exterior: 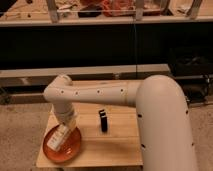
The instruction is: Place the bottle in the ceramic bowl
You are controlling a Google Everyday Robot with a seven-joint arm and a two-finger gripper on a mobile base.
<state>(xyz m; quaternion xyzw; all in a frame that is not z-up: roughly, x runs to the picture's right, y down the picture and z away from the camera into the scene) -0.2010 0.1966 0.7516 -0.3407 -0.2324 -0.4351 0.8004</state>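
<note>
Arm (100, 95) reaches down-left across the bench (120, 146). Ceramic bowl (73, 148) sits at the bench's front-left corner. Gripper (67, 123) is low over the bowl. Bottle (60, 137) is tilted at its tip, inside the rim. Whether it is gripped, I cannot tell. Advice: release low and centred, then lift straight, clear of the black upright object (103, 121).

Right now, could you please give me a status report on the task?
Gripper low over the shallow orange-red glossy dish. Small white oblong bottle right below it, over the dish. Small black upright object stands apart, not in the way.
</note>
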